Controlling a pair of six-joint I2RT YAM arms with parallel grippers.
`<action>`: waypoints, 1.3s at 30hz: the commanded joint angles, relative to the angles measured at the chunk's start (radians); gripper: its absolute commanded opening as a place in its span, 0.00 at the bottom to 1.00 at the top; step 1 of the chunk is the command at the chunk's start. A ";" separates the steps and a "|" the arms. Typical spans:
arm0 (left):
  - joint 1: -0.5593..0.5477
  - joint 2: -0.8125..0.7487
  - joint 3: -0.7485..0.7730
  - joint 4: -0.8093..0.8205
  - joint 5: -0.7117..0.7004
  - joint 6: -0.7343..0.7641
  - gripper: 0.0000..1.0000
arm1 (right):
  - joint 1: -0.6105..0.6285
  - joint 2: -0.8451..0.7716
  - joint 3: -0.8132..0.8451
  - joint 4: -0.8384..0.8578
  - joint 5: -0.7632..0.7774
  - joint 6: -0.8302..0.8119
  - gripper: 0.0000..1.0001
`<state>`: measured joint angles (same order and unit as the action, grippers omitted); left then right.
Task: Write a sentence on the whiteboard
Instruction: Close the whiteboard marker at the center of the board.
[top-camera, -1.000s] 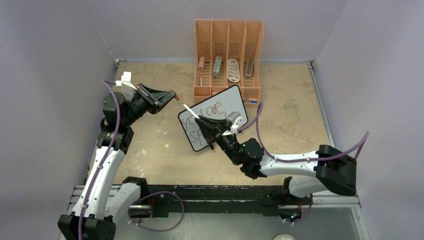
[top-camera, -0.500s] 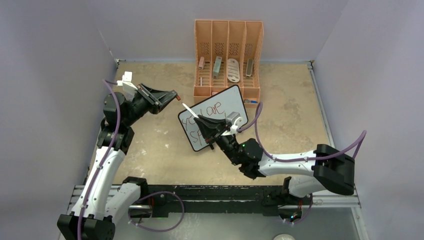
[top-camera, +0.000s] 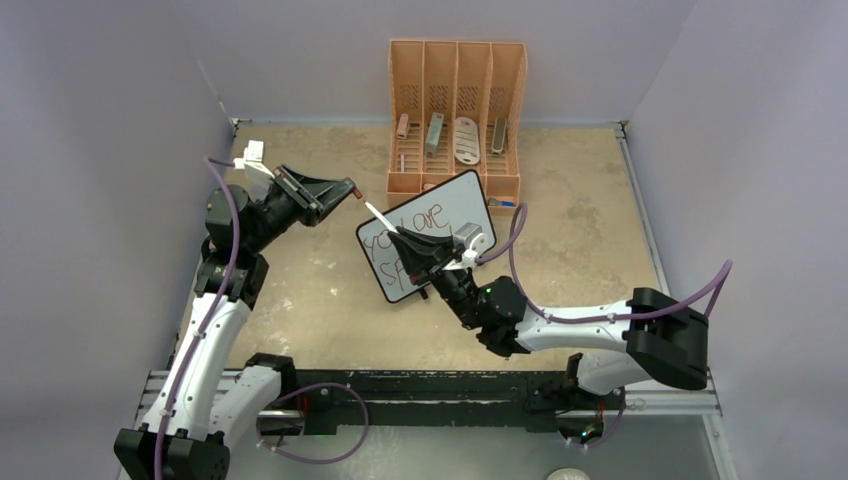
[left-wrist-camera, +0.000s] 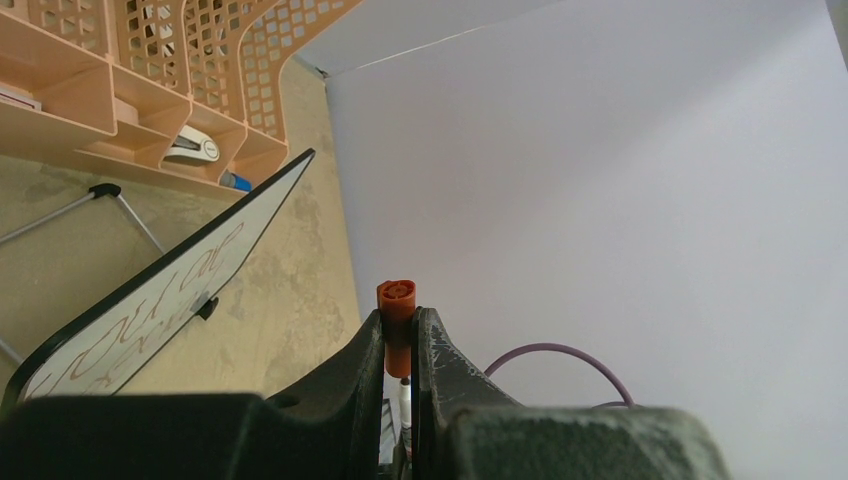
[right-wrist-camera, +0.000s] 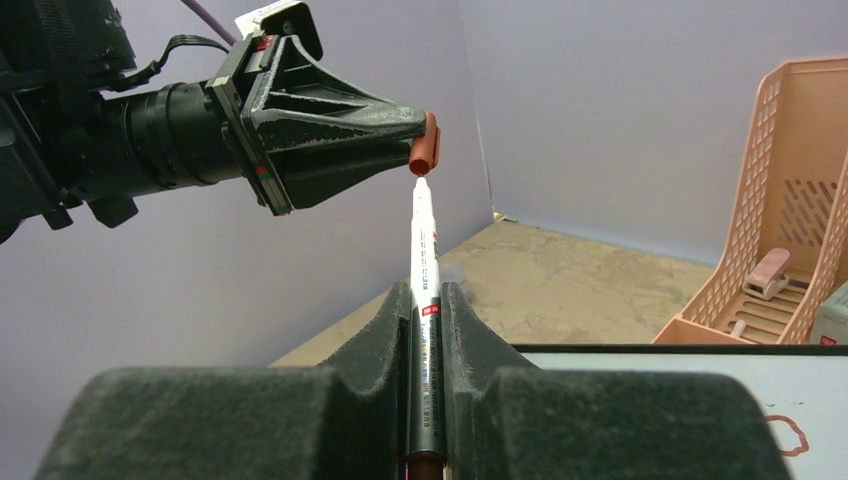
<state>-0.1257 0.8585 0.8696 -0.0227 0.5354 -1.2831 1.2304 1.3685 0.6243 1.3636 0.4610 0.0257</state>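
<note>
**Whiteboard** (top-camera: 466, 203): stands tilted on the worktop (top-camera: 580, 220), just in front of the organizer (top-camera: 456, 60), with its face toward the arms.

**Sentence** (top-camera: 425, 217): red-brown handwriting in two lines on the board. The upper line is legible in the top view. Only the first letters of the lower line show, because the right arm covers the rest.

**Right tool** (right-wrist-camera: 428, 295): clenched on a marker (right-wrist-camera: 424, 230), which is held clear of the board. The marker's tapered white end points at the cap.

**Left tool** (left-wrist-camera: 400, 330): clenched on an orange cap (left-wrist-camera: 397, 300), raised above the worktop to the left of the board. The cap's mouth is just short of the marker's end, and the end has not entered it.

**Progress:** the writing looks finished or nearly so, though the hidden letters cannot be checked. The step in hand appears to be recapping. After that, what is left is most likely putting the marker away.

**Organizer:** orange, with four upright compartments, standing at the back of the worktop. From left to right they hold:
- a small pinkish piece
- a grey-green block
- a white oval perforated piece
- a narrow grey item

The left wrist view also shows a white and black object and something blue at the organizer's low front edge. Neither can be identified.
</note>
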 joint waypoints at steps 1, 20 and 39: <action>-0.008 -0.018 -0.001 0.057 0.020 -0.014 0.00 | 0.004 0.006 0.048 0.083 0.031 -0.020 0.00; -0.017 -0.013 -0.012 0.058 0.018 -0.013 0.00 | 0.004 0.004 0.051 0.097 0.030 -0.021 0.00; -0.041 -0.013 -0.012 0.076 0.026 -0.026 0.00 | 0.004 0.029 0.069 0.100 0.036 -0.042 0.00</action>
<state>-0.1501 0.8577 0.8551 -0.0082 0.5468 -1.2915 1.2304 1.3945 0.6369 1.3903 0.4797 0.0242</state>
